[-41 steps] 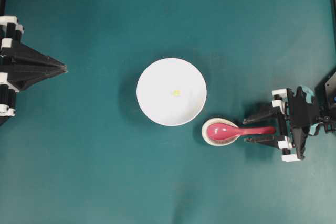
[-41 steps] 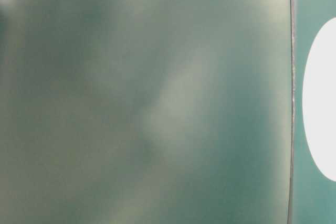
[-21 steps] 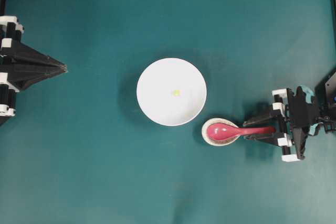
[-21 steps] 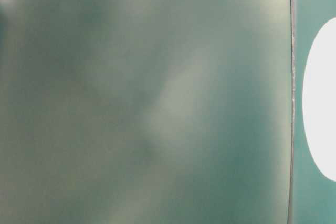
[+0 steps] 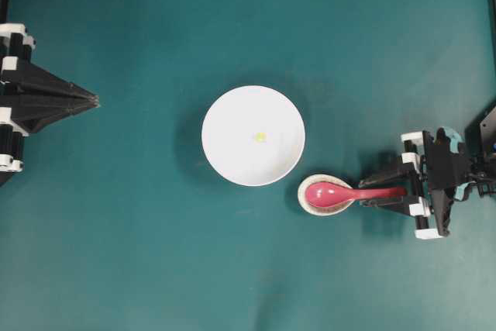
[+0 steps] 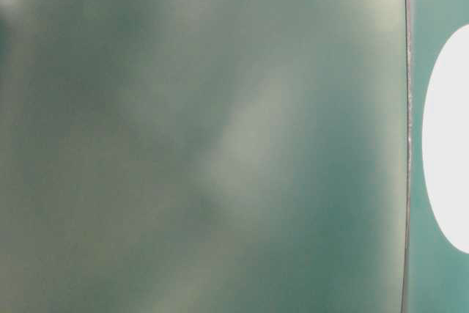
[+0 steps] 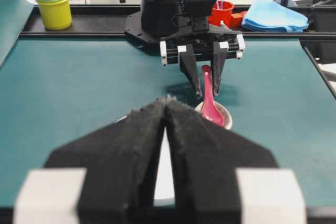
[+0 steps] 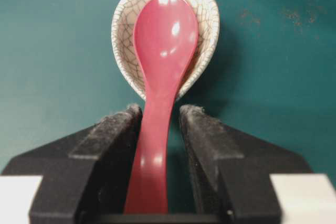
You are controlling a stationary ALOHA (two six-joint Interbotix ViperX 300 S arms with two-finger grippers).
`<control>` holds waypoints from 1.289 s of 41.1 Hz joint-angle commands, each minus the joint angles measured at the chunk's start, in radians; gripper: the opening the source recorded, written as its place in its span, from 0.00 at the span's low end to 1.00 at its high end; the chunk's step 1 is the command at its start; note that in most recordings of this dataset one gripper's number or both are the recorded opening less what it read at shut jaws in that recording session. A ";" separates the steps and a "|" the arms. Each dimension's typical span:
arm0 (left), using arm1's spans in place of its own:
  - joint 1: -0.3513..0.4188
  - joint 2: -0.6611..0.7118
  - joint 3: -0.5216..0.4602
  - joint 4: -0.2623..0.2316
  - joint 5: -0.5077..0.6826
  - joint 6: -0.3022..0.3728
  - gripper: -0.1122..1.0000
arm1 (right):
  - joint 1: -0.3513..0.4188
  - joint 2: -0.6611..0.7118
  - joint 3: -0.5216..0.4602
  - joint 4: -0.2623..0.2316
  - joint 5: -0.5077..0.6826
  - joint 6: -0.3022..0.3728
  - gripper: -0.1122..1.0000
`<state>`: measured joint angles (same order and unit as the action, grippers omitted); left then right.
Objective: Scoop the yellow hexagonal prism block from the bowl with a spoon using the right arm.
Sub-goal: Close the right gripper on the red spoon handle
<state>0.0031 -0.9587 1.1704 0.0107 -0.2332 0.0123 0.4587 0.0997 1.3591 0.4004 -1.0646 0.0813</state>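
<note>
The white bowl (image 5: 225, 118) sits mid-table with the tiny yellow hexagonal prism block (image 5: 260, 137) near its centre. The pinkish-red spoon (image 5: 333, 191) lies with its scoop in the speckled spoon rest (image 5: 304, 201), just right of the bowl. My right gripper (image 5: 364, 193) has only partly closed round the spoon's handle; in the right wrist view the handle (image 8: 155, 150) runs between the fingers, pressed against the left finger (image 8: 113, 129), with a thin sliver beside the other. My left gripper (image 5: 97, 101) stays shut at the far left, holding nothing. The bowl (image 6: 447, 137) fills the table-level view's right edge.
Behind the table's far edge in the left wrist view stand stacked yellow cups (image 7: 54, 6), a red cup (image 7: 223, 13) and a blue cloth (image 7: 275, 17). The green mat (image 5: 155, 253) covers the table. The table-level view is mostly a blur.
The right gripper's fingers closed in from wide apart towards the spoon's handle. Spoon, bowl, block and left arm have not moved.
</note>
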 commanded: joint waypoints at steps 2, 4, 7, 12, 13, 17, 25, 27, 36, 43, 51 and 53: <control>0.002 0.008 -0.023 0.002 -0.005 0.002 0.16 | 0.005 -0.011 -0.008 0.002 -0.005 0.000 0.49; 0.000 0.008 -0.023 0.002 -0.005 0.002 0.16 | 0.005 -0.009 -0.008 0.002 -0.005 0.000 0.49; 0.000 0.008 -0.023 0.002 -0.005 0.002 0.16 | 0.005 -0.009 -0.008 0.002 -0.005 0.002 0.49; 0.000 0.008 -0.021 0.002 -0.005 0.002 0.16 | 0.005 -0.011 -0.008 0.003 -0.005 0.002 0.45; 0.000 0.008 -0.023 0.002 -0.005 0.002 0.16 | 0.005 -0.009 -0.008 0.003 -0.005 0.002 0.44; 0.000 0.008 -0.021 0.002 -0.005 0.002 0.16 | 0.005 -0.011 -0.008 0.003 -0.005 0.003 0.35; 0.000 0.008 -0.021 0.002 -0.003 0.002 0.16 | 0.005 -0.011 -0.014 0.003 -0.005 0.005 0.32; 0.000 0.008 -0.021 0.002 -0.003 0.002 0.16 | 0.005 -0.011 -0.015 0.003 -0.008 0.005 0.32; 0.000 0.008 -0.020 0.002 -0.003 0.002 0.16 | 0.005 -0.066 -0.028 0.003 0.011 0.005 0.31; 0.000 0.008 -0.020 0.002 -0.003 0.002 0.16 | 0.003 -0.129 -0.026 0.003 0.077 0.005 0.30; 0.000 0.008 -0.020 0.002 -0.003 0.002 0.16 | -0.011 -0.175 -0.028 0.020 0.172 0.005 0.30; 0.000 0.008 -0.020 0.002 -0.003 0.000 0.16 | -0.014 -0.179 -0.028 0.035 0.186 0.005 0.30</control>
<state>0.0031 -0.9587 1.1704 0.0092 -0.2316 0.0123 0.4541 -0.0537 1.3392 0.4142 -0.9004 0.0844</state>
